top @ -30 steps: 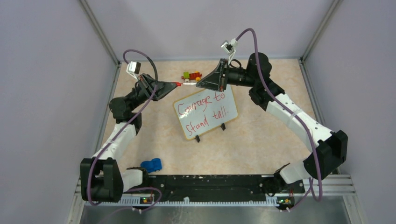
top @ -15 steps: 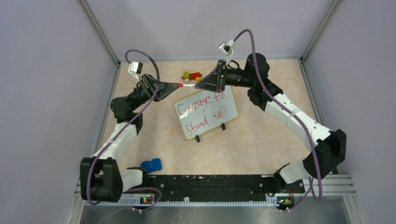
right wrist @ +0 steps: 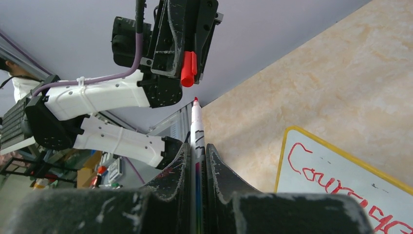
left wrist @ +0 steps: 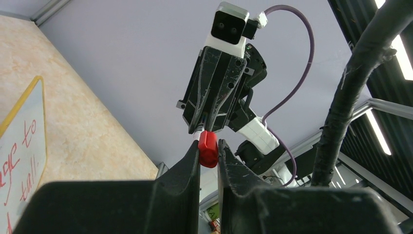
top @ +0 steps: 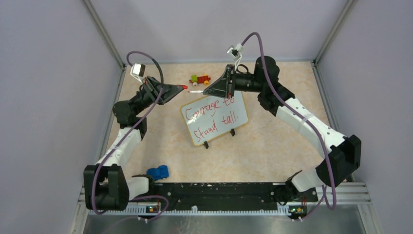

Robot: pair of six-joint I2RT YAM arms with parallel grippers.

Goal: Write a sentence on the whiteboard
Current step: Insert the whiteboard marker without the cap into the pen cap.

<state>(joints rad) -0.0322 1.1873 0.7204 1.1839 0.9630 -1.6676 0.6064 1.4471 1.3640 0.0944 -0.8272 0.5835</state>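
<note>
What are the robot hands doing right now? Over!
Left gripper shut on cap. Right gripper shut on marker, tip bare, apart from cap. Sentence written on whiteboard. Nothing between cap and tip.

I see the whiteboard (top: 214,118) in the middle of the table (top: 272,141), the sentence (top: 213,116) on it and a toy train (top: 200,78) behind it. Between board and train in the top view, my left gripper (top: 181,87) with the cap (top: 184,87) faces my right gripper (top: 204,91) with the marker (top: 196,91), cap and tip near but apart. A toy car (top: 158,172) lies front-left of the board, by my left arm's base.
</note>
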